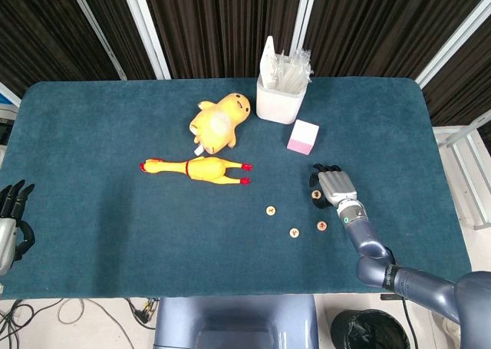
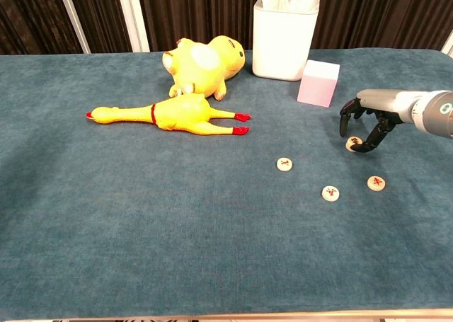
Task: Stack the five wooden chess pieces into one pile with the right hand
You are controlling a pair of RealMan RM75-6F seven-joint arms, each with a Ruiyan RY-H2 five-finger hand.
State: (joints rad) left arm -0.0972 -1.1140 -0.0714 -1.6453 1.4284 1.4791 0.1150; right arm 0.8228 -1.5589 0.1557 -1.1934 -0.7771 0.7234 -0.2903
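Three flat round wooden chess pieces lie apart on the blue cloth: one toward the centre, one nearest the front, one to its right. Another piece rests on the cloth under my right hand. That hand arches over it with fingers curved down; the thumb tip is at the piece's right side and the fingers are raised off it. Whether that piece is a single one or a small pile is unclear. My left hand hangs at the table's left edge, fingers straight, holding nothing.
A pink cube sits just behind the right hand. A white holder stands at the back. A yellow plush and a rubber chicken lie left of centre.
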